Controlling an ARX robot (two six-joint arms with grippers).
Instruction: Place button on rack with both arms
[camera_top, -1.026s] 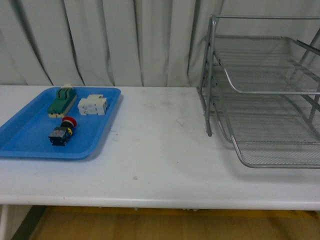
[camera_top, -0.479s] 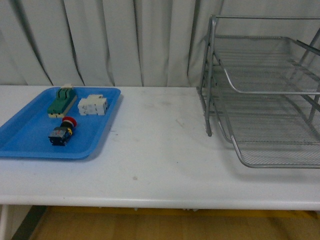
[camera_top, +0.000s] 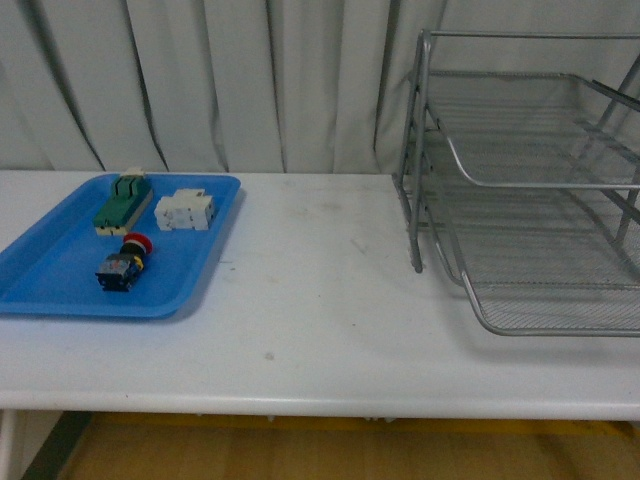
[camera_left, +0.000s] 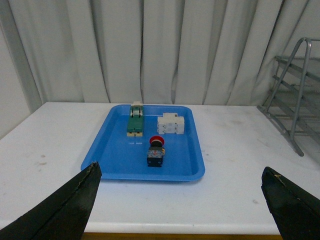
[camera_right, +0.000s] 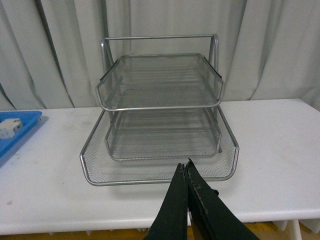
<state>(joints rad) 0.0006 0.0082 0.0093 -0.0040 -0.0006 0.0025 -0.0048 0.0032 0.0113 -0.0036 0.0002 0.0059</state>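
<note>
The button (camera_top: 124, 263) lies on its side in a blue tray (camera_top: 60, 290) at the table's left; its red cap and dark body also show in the left wrist view as the button (camera_left: 155, 151). The silver wire rack (camera_top: 520, 190) stands at the right, with its lowest tray pulled forward. My left gripper (camera_left: 182, 180) is open, well back from the button, its black fingertips (camera_left: 75, 202) spread wide at the table's near edge. My right gripper (camera_right: 184, 167) is shut on nothing, just in front of the rack (camera_right: 160, 100). Neither arm shows in the front view.
A green-topped block (camera_top: 123, 200) and a white block (camera_top: 186, 210) sit at the back of the blue tray. White curtains hang behind the table. The white tabletop (camera_top: 320, 300) stretches between tray and rack, with its front edge close to both grippers.
</note>
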